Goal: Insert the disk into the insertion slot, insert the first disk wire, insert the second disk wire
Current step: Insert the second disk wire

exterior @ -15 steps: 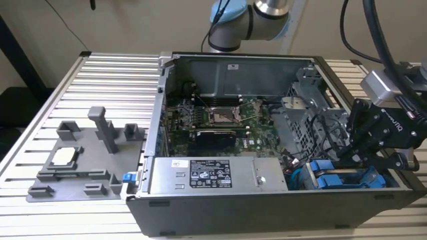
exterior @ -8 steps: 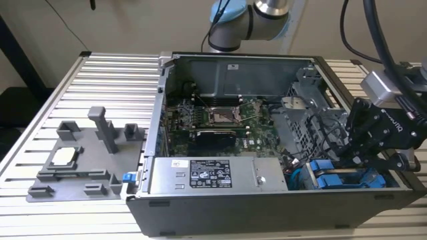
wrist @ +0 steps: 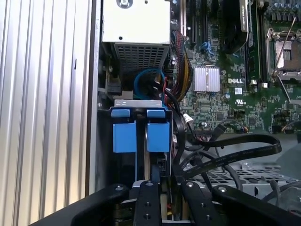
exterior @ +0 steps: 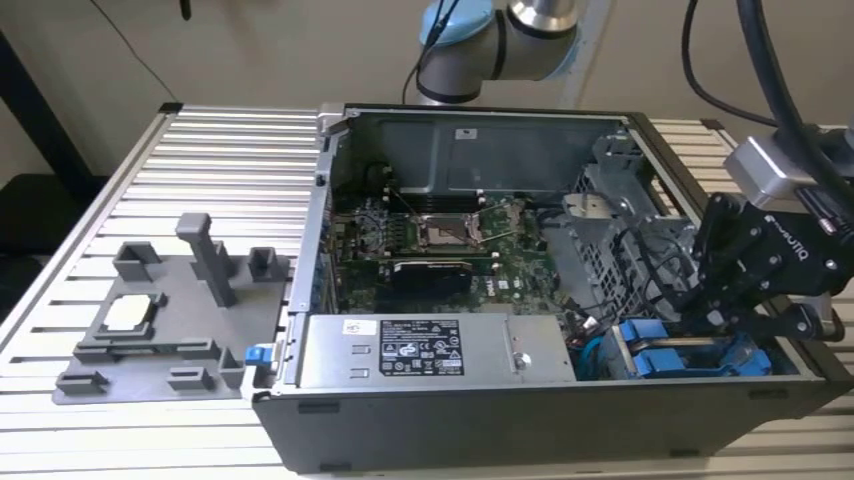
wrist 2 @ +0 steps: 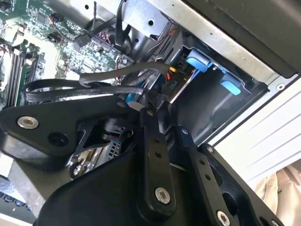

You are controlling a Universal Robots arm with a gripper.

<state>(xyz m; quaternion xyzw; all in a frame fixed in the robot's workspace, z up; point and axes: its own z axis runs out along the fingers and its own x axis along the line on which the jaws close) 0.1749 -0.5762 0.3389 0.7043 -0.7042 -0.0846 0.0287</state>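
Ribbed metal bench under open case; disk seated in insertion slot; tool pinched on wire connector, wiring unfinished.

Two blue carrier ends sit side by side in the drive cage — black cables beside them.

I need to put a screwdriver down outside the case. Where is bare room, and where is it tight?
Free: the ribbed aluminium tabletop between the grey plastic fixture plate and the table's far edge. Crowded: the case corner around the blue drive carriers, where the black tool sits amid black cables.
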